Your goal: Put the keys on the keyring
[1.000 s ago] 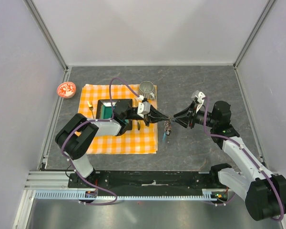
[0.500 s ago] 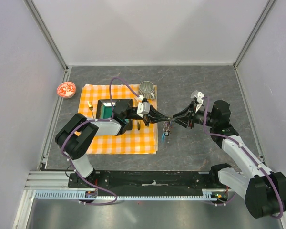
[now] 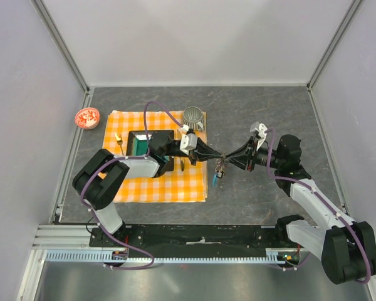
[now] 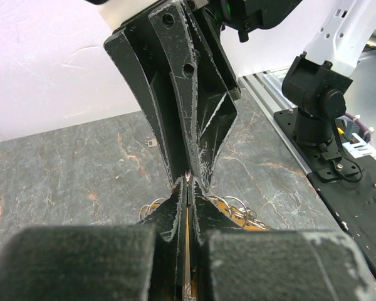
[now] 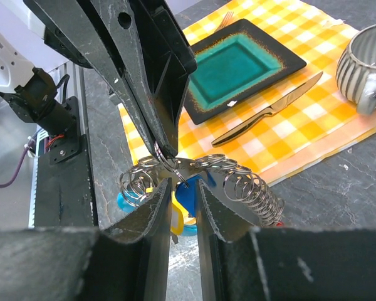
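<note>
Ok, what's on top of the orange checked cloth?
A teal plate, a knife beside it and a ribbed grey cup at the corner. The left arm covers part of the cloth from above.

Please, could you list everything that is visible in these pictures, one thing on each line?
Dark grey marbled table: 1, under everything.
Orange-and-white checked cloth: 1, on the table's left half.
Square teal plate with black rim: 1, on the cloth.
Silver table knife: 1, on the cloth beside the plate.
Metal fork: 1, at the plate's other side.
Ribbed grey cup: 1, at the cloth's far right corner.
Round red dish: 1, near the table's far left corner.
Wire keyring: 1, silver rings and coils, between the grippers.
Keys: count unclear, blue and yellow heads, under the rings.
Cyan tag: 1, hanging lowest.
Left gripper: black, shut on a ring.
Right gripper: black, jaws narrowly apart, grip unclear.
</note>
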